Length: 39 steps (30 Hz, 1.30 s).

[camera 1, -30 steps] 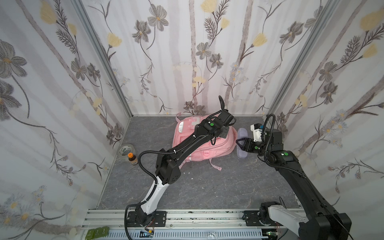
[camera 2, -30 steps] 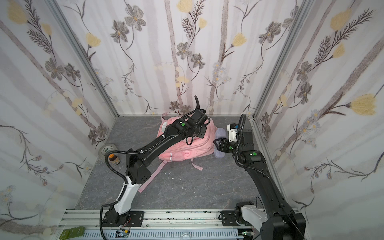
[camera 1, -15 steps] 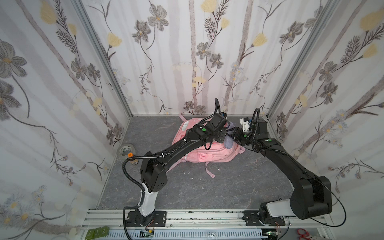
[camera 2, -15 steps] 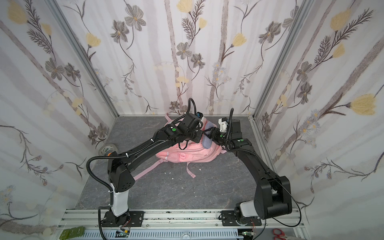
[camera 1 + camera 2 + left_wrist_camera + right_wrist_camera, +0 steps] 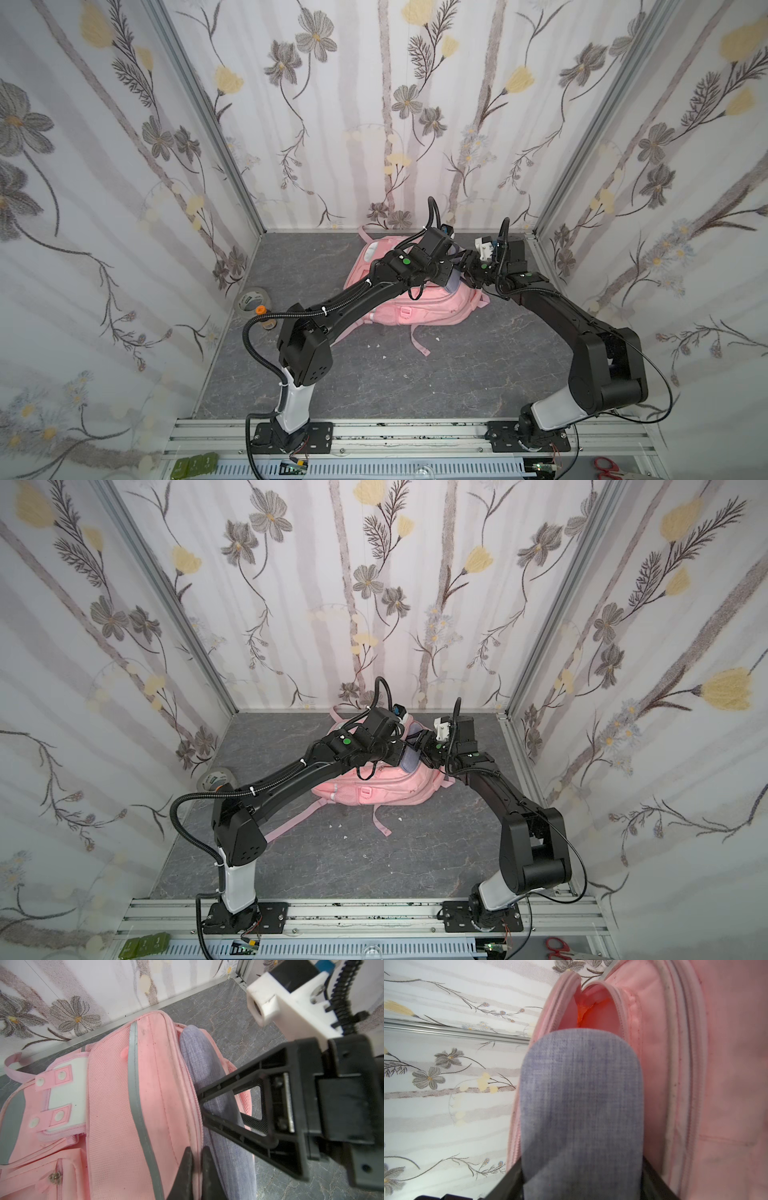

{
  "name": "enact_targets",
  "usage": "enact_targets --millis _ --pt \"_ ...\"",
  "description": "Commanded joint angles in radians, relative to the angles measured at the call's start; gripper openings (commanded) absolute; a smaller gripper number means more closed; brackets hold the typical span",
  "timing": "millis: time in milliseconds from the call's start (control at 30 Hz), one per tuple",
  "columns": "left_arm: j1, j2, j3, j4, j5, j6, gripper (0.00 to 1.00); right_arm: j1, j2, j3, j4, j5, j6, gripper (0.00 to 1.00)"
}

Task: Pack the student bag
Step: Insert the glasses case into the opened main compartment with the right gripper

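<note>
The pink student bag (image 5: pixel 419 309) (image 5: pixel 374 789) lies on the grey floor near the back wall. My left gripper (image 5: pixel 196 1151) is shut on the zip edge of the student bag (image 5: pixel 116 1105) and holds its main opening apart. A grey-blue fabric pouch (image 5: pixel 581 1105) (image 5: pixel 205 1057) lies lengthwise along that opening (image 5: pixel 593 1007), partly inside. My right gripper (image 5: pixel 581 1178) (image 5: pixel 202 1105) is shut on the pouch's near part. In both top views the two wrists meet over the bag's right end, and a strip of the pouch (image 5: pixel 455 283) (image 5: pixel 409 760) shows between them.
A tape roll (image 5: pixel 251 300) (image 5: pixel 216 778) and a small orange-capped bottle (image 5: pixel 261 311) sit by the left wall. A loose pink strap (image 5: pixel 419 344) trails toward the front. The back wall and the right corner post (image 5: pixel 241 972) are close behind the bag.
The right gripper has carried the pouch from beside the bag's right end into the bag's opening. The left arm has swung, and the bag has shifted with it.
</note>
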Motion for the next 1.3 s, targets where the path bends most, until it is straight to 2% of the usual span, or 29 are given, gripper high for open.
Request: enact_targets --millis 0,167,267,433,800,1067,1267 --pt "-0.003 -0.011 0.008 0.134 0.032 -0.011 0.0 0.003 -0.022 -0.01 0.099 -0.051 0.032 0.54" --pt "-0.003 -0.012 0.012 0.135 0.027 -0.011 0.0 0.003 -0.036 -0.042 0.132 -0.071 0.051 0.6" --pt "-0.003 -0.012 0.015 0.13 0.026 -0.008 0.0 0.002 -0.049 -0.056 0.137 -0.064 0.057 0.69" --pt "-0.003 -0.015 0.015 0.124 0.026 -0.011 0.0 -0.003 -0.05 -0.072 0.176 -0.077 0.08 0.71" --pt "-0.003 -0.02 0.002 0.124 0.023 -0.021 0.0 -0.015 -0.064 -0.121 0.276 -0.106 0.181 0.72" --pt "-0.003 -0.022 -0.001 0.129 0.025 -0.025 0.0 -0.017 -0.09 -0.129 0.291 -0.104 0.207 0.71" --pt "-0.003 -0.017 0.005 0.136 0.024 -0.026 0.0 -0.02 -0.119 -0.145 0.311 -0.111 0.23 0.65"
